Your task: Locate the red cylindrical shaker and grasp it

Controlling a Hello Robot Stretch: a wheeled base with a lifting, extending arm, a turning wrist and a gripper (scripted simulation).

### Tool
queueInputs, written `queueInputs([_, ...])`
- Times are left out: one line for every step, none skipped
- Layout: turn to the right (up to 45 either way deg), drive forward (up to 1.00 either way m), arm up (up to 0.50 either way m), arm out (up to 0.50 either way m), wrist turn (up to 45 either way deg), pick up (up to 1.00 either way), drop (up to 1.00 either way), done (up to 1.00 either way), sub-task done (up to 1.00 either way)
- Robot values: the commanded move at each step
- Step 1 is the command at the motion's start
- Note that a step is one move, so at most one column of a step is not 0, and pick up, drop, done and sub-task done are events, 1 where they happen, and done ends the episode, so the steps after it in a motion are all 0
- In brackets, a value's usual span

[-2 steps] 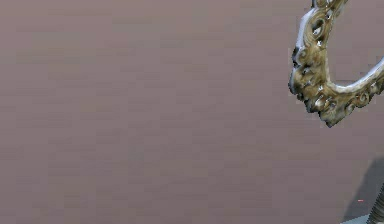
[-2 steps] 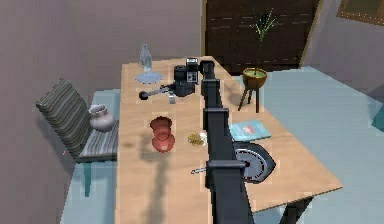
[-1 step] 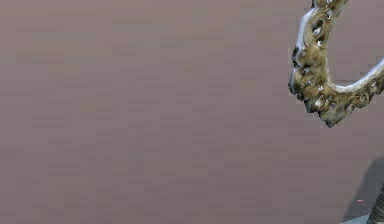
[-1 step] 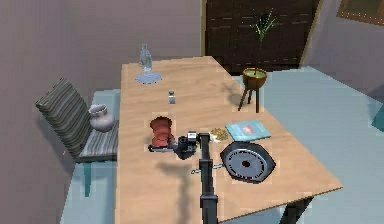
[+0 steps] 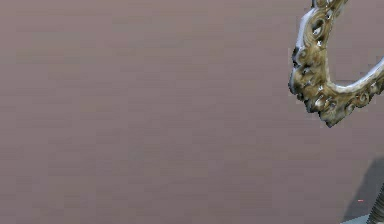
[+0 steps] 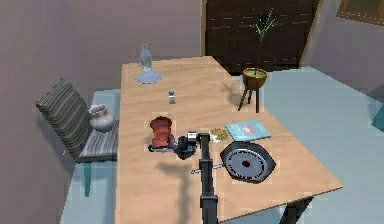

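Observation:
A red, squat cylindrical thing (image 6: pixel 160 128) stands on the wooden table (image 6: pixel 180 185) near its middle, in the arm side view. The dark arm (image 6: pixel 205 185) rises from the bottom edge, and the gripper (image 6: pixel 172 146) sits at its far end, right by the red thing's near side. The red thing rests on the tabletop at the gripper's end, so I cannot tell whether the gripper holds anything. A small pale shaker-like thing (image 6: pixel 171 96) stands farther out on the table.
On the table are a glass bottle on a dish (image 6: pixel 147 66), a blue book (image 6: pixel 247 130) and a dark round pan (image 6: pixel 250 162). A striped chair (image 6: pixel 65 112) with a pale jug (image 6: pixel 100 118) stands at the left. A potted plant on a stool (image 6: pixel 255 76) lies beyond. The forward view has a bare wall (image 5: pixel 150 110) and an ornate gold frame (image 5: pixel 325 75).

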Motion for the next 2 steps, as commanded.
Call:
queueInputs([0.0,0.00,0.10,0.00,0.0,0.00,0.00,0.00,0.00])
queueInputs([0.0,0.00,0.00,0.00,0.0,0.00,0.00,1.00,0.00])
